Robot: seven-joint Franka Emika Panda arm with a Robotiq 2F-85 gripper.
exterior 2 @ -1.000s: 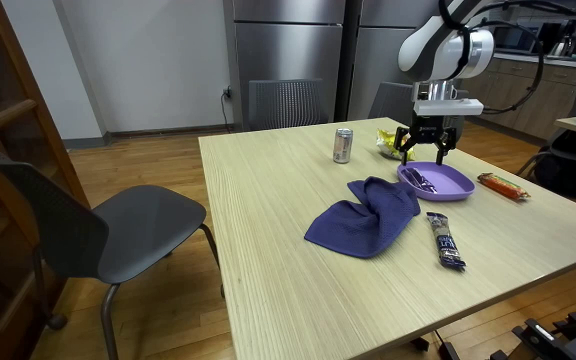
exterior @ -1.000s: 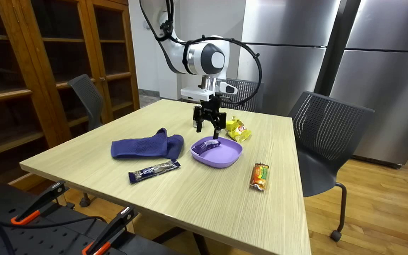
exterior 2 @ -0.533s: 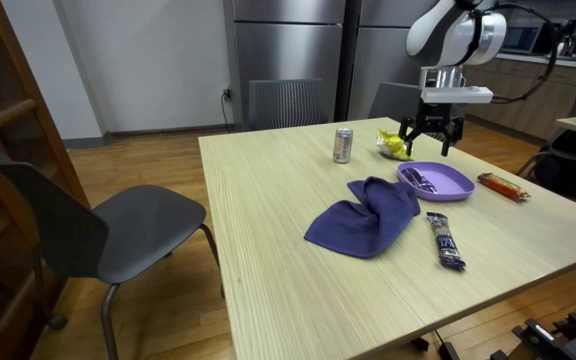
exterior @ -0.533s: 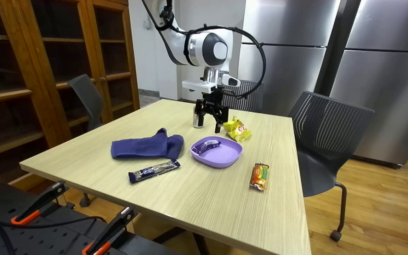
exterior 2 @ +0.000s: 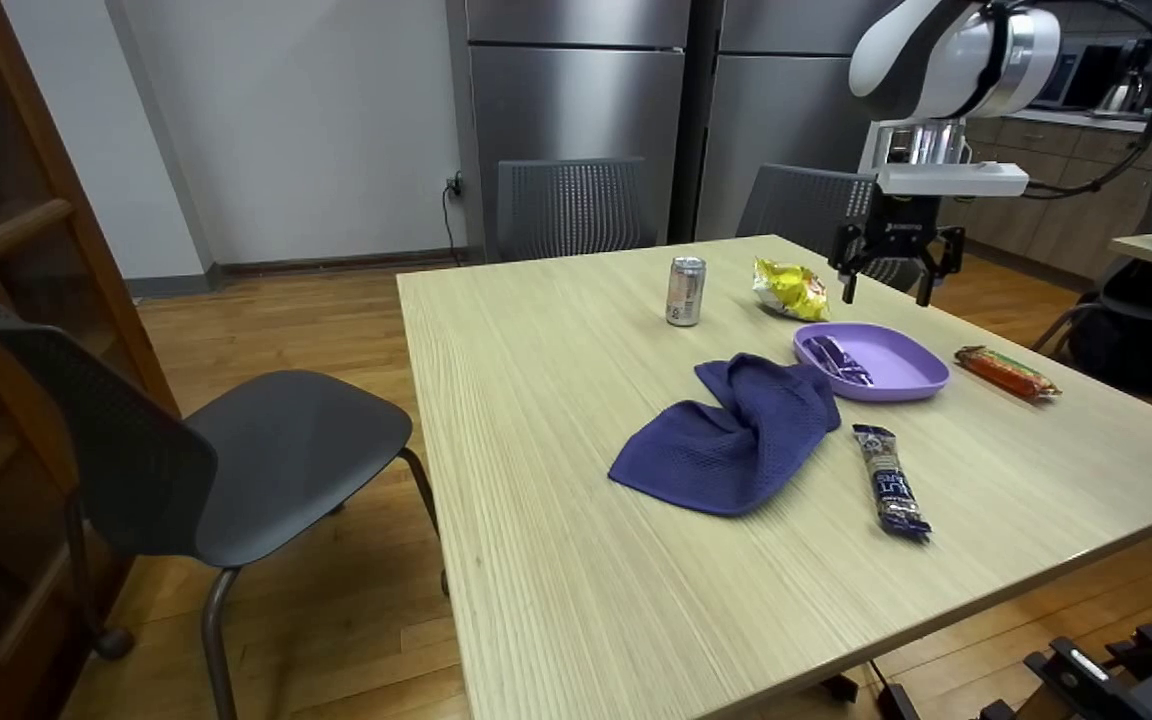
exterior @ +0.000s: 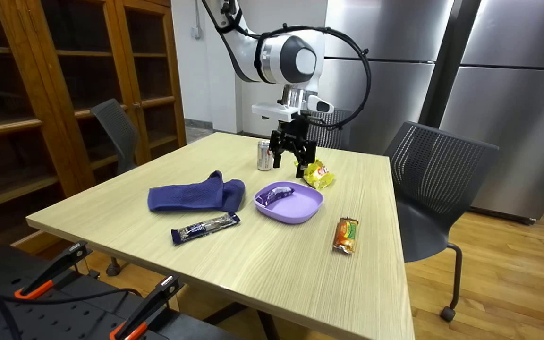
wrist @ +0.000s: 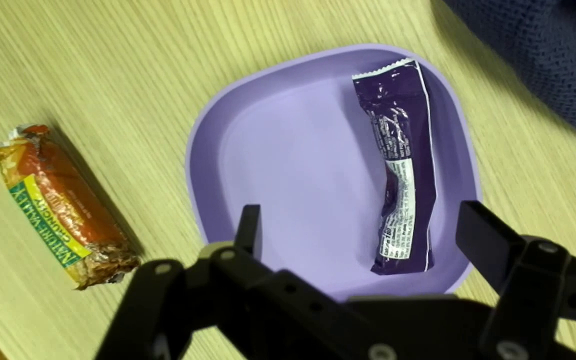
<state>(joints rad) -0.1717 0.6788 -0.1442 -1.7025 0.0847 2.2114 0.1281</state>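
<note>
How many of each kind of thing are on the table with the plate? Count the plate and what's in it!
Plate: 1
Purple bar, silver-and-blue bar, orange bar: 3 bars
Blue cloth: 1
Silver can: 1
Yellow packet: 1
Total: 7

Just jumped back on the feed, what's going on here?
The gripper hangs open above the table, near the lilac plate, holding nothing. A purple-wrapped bar lies in the plate. On the table outside it are an orange-wrapped bar, a navy-wrapped bar, a blue cloth, a can and a yellow packet.
</note>
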